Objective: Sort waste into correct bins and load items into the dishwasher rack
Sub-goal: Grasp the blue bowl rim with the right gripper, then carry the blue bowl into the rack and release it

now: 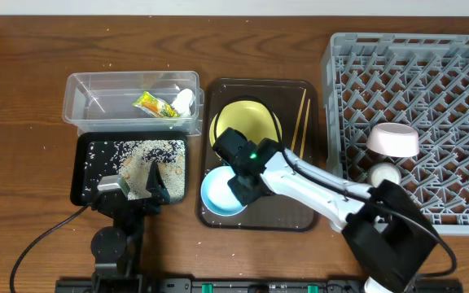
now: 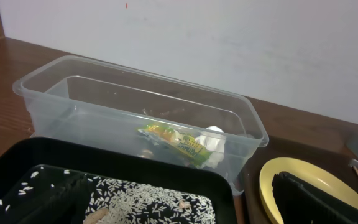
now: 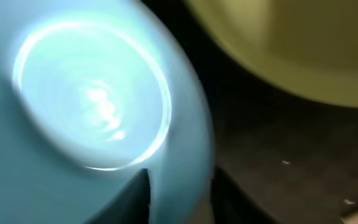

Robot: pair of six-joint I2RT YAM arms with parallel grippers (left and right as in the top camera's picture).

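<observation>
"Rack (image 1: 430,81) first: why does it stand at the far right of the worktop (image 1: 23,81)?" asks the first.

"Probably so the right arm can load it. A white-pinkish bowl (image 1: 393,140) and a small white cup (image 1: 383,173) lie on its grid, just beside each other."

"And the brown tray (image 1: 255,86) in the middle?"

"It carries what is not yet loaded: the yellow plate (image 1: 247,118), the light-blue bowl (image 1: 216,195) nearest the robot, and two chopsticks (image 1: 302,122) along its right side."

"The two bins?"

"They are on the left. The clear tub (image 1: 96,102) holds the green-and-orange wrapper (image 1: 155,105) with the white scrap (image 1: 185,99) touching it. The black tray (image 1: 84,171) holds the rice grains (image 1: 145,153). The waste looks sorted, so the dishes are what remains."

"Where are the arms?"

"The right gripper (image 1: 236,183) is over the blue bowl at its rim, apparently going for it. The fingers are closing but not yet clamped on the rim. The left gripper (image 1: 133,185) hangs over the near edge of the black tray, fingers apart and holding nothing."

"What does each camera add?"

"Only the overhead shows the rack and the whole layout, but the arm hides the right part of the bowl there. The right wrist view, blurred, shows the bowl's glossy inside empty and the plate close beside it. The left wrist view shows the tub from the side, with wrapper and scrap lying on its floor near the right end."
</observation>
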